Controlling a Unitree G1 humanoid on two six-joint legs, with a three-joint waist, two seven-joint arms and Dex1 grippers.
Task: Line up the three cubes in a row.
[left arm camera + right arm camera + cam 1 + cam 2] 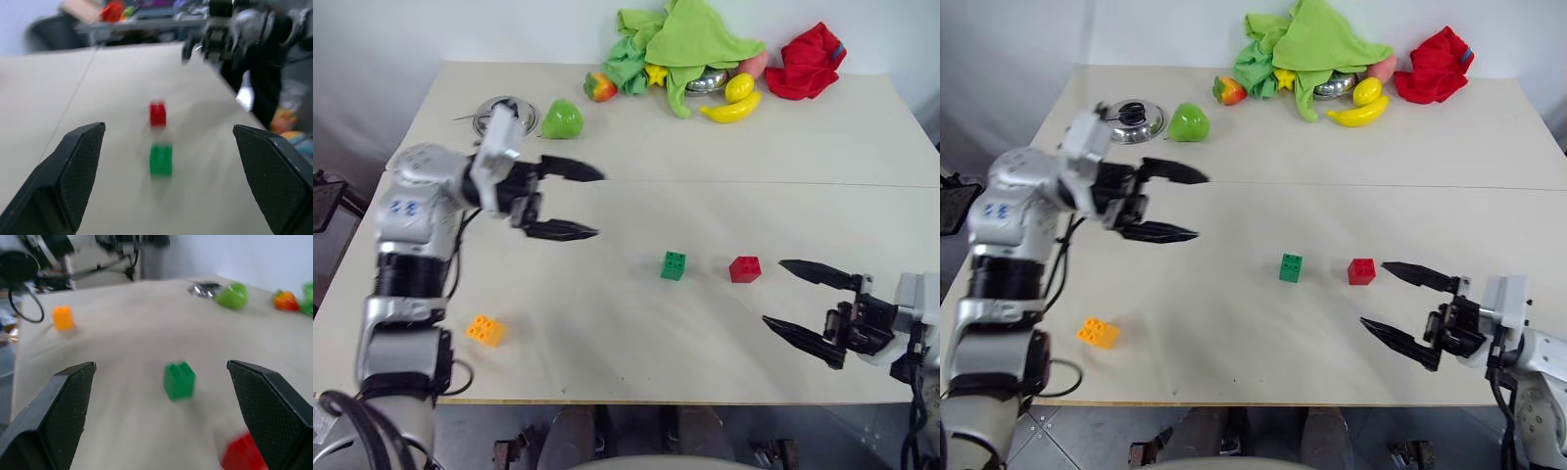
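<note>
The green cube (674,265) and the red cube (745,268) sit side by side in the middle of the table, a small gap between them. The yellow-orange cube (485,330) lies apart near the front left edge. My left gripper (589,203) hovers open above the table's left half, pointing right, with nothing in it. Open and empty too, my right gripper (790,295) is low at the front right, its fingertips just right of the red cube. The left wrist view shows the red cube (157,113) beyond the green cube (161,159).
At the table's back edge lie a green cloth (680,39) over a metal bowl, a red cloth (808,61), a banana (731,110), a lemon, a green pear (562,119), a peach and a metal lid (506,111). A seam crosses the table (803,147).
</note>
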